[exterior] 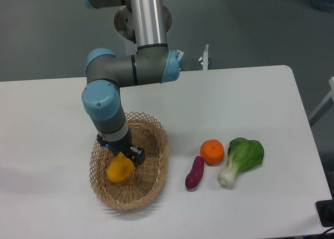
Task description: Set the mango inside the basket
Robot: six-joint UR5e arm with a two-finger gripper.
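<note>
Nearest the camera, basket (151,189) on the white table (271,108), left of centre, oval and woven, with an open lattice rim. Inside it, toward the left half, mango (120,169), yellow-orange, tilted with its upper end up between the fingers. Gripper (123,154) down inside the basket, closed on the mango's upper end; whether the fruit touches the basket floor cannot be told. To the right of the basket, apart from it, a row of 3: sweet potato (194,172), purple and slanted; orange (212,151) just beside its upper end; bok choy (242,159) just right of the orange, white stalk toward the camera, green leaves away. Farther back, arm (130,71) bending down from a silver column over the table's far edge, blue caps at the joints
</note>
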